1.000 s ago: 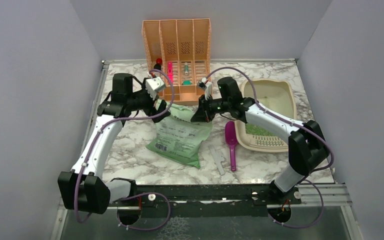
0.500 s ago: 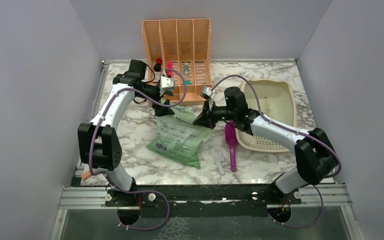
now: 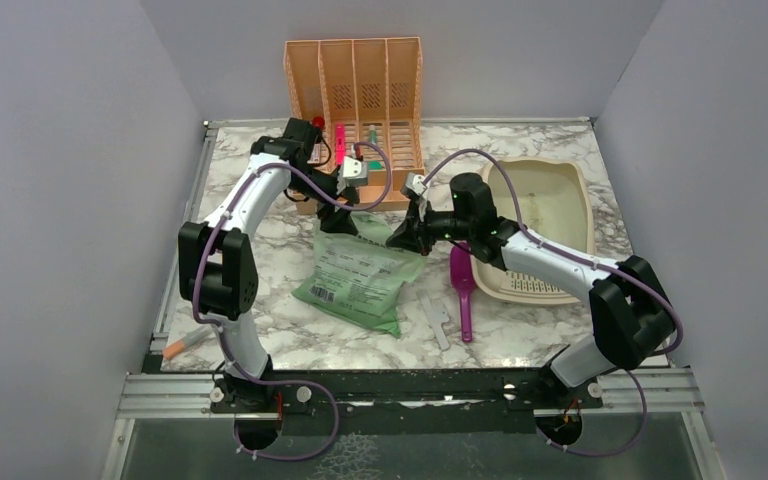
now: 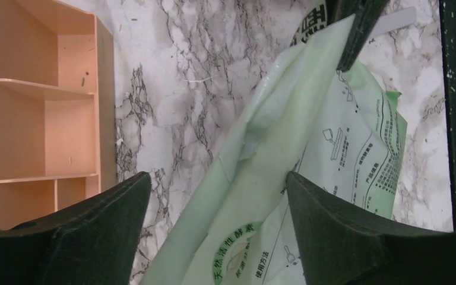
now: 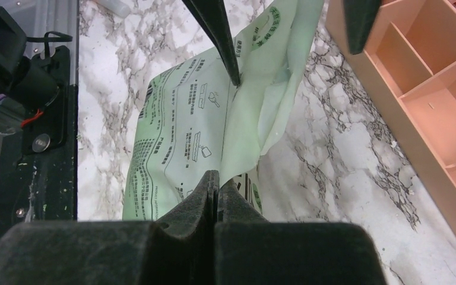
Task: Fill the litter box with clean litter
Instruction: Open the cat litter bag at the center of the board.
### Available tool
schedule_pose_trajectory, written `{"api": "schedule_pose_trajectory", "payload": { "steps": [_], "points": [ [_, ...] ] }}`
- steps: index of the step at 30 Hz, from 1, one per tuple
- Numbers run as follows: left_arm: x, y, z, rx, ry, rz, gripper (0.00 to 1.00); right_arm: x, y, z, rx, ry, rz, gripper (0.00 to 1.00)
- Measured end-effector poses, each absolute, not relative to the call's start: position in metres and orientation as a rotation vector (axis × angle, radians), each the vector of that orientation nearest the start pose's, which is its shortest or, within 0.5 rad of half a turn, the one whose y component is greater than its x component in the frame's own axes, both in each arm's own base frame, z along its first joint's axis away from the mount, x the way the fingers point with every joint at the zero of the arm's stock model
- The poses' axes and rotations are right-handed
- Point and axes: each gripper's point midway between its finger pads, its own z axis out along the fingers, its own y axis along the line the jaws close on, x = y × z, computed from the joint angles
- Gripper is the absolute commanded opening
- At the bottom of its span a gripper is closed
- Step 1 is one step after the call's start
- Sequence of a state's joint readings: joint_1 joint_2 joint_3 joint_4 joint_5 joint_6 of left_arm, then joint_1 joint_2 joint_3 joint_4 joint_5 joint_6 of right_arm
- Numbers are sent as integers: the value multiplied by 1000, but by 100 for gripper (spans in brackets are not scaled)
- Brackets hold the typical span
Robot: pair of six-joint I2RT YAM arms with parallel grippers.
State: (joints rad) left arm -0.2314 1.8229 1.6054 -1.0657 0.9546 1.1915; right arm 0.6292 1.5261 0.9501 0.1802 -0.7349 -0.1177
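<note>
Top external, left jaws spread, right jaws pinching bag (image 3: 360, 275), litter box (image 3: 545, 195) right of them.

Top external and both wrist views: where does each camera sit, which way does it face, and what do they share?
Top external: above and behind the bases, looking down on the marble table; both arms show, litter box at right.
Left wrist: on the left arm, looking down through the open left tool at the green bag and peach organizer.
Right wrist: on the right arm, looking along the right tool, shut on the bag's edge.
Shared: both wrist views show bag, organizer and the other tool.
</note>
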Motion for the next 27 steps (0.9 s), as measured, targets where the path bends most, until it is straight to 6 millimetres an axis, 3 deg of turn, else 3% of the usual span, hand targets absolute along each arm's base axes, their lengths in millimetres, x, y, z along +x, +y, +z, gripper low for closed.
{"api": "schedule_pose_trajectory", "payload": {
  "steps": [4, 7, 8, 12, 16, 19, 22, 27],
  "points": [
    [336, -201, 168, 1660, 1668, -914, 46, 277, 340, 175, -1160, 1622, 1031, 1],
    [334, -200, 162, 1684, 1676, -901, 7, 277, 339, 176, -1155, 1615, 1025, 1],
    [332, -200, 159, 1693, 1685, -897, 0, 276, 339, 177, -1154, 1612, 1025, 1],
    [322, -203, 153, 1731, 1722, -899, 0, 276, 338, 180, -1140, 1613, 1017, 3],
    [313, -207, 158, 1754, 1726, -862, 0, 266, 332, 183, -1112, 1627, 1037, 8],
    [301, -204, 167, 1764, 1719, -790, 0, 256, 327, 195, -1070, 1631, 1068, 20],
    [281, -195, 185, 1744, 1688, -686, 0, 246, 323, 221, -1004, 1617, 1112, 33],
    [228, -178, 224, 1654, 1598, -533, 0, 236, 316, 249, -853, 1681, 1194, 34]
  ]
}}
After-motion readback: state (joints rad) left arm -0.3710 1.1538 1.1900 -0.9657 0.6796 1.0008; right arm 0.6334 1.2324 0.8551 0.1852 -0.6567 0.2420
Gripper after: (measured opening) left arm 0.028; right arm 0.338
